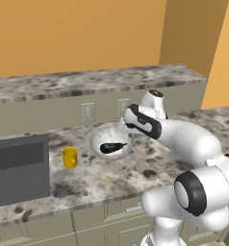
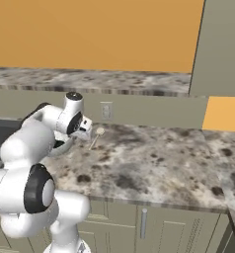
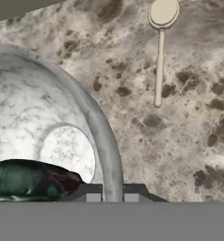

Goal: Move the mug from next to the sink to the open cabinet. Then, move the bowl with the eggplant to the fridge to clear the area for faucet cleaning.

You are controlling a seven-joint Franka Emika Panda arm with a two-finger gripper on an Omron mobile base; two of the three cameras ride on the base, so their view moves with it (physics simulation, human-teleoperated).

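The pincer (image 3: 113,194) is clamped on the right rim of the round white grey-speckled bowl (image 3: 48,117) — a hold that keeps the dark eggplant (image 3: 31,181) inside for carrying. Farther along the speckled stone counter (image 1: 155,166) stands the small yellow mug (image 1: 69,157), beside the dark grey sink (image 1: 20,168) — apparently not yet moved.

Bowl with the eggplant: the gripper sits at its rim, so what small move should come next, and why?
Probably a short straight lift. In the hand view the gripper is shut on the bowl rim, eggplant inside, bowl on the counter; a pale spoon lies beside it.
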